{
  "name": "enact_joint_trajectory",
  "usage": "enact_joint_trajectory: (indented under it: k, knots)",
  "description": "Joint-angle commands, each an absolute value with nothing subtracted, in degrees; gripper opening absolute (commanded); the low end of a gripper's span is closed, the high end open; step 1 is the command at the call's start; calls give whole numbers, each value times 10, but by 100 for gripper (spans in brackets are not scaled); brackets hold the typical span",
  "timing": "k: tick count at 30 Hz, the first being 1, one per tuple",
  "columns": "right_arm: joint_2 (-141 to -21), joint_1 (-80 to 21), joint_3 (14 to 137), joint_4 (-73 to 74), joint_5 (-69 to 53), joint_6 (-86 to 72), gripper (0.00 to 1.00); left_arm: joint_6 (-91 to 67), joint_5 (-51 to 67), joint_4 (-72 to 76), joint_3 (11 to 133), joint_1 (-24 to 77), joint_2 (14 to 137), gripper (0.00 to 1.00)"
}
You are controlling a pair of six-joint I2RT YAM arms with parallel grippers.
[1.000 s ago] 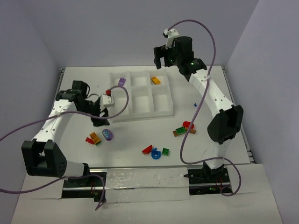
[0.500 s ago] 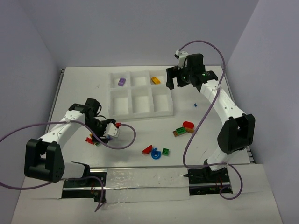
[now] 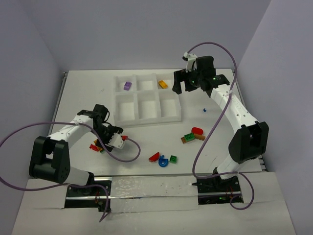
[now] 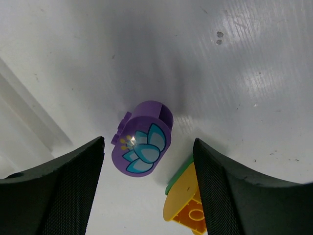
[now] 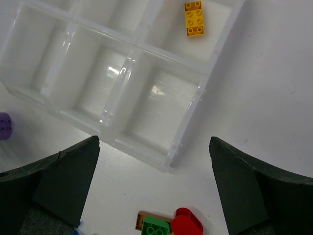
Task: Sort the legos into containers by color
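Because the purple rounded lego (image 4: 142, 145) is small, hard, light, glossy and curved, we judge it apt to slip or roll unless we pinch it low across its straighter sides. It lies on the table (image 4: 244, 73) just beside an orange-and-green brick (image 4: 188, 210), near the front of the tray (image 3: 146, 121), between the jaws of the left gripper (image 4: 147, 143), which stand wide and empty. Our right gripper (image 5: 154, 147) hangs wide and empty above the tray's right side.
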State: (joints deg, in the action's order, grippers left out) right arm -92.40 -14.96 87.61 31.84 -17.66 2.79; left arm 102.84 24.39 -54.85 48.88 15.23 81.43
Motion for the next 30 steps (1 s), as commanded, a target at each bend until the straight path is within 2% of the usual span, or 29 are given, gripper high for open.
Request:
enact_joint_trajectory:
  k: [1,11,16,21,24,27,30]
  knots:
    - [-917,-149,880,321,-186,24,100,1069,232,-523,483,164,833,79]
    - [-911,-147,875,328,-183,30,100,1069,192,-492,478,185,888,70]
    - [-908,-148,872,328,-181,31,100,1088,168,-482,459,190,858,48]
    - [-905,-148,873,328,-185,29,100,1069,207,-512,475,212,794,31]
    - [-901,-148,873,328,-187,28,100,991,269,-538,523,249,749,16]
    - [-899,-148,871,326,-188,27,100,857,381,-592,650,262,759,0]
    - [-902,-148,873,326,-189,27,100,563,434,-514,761,262,795,0]
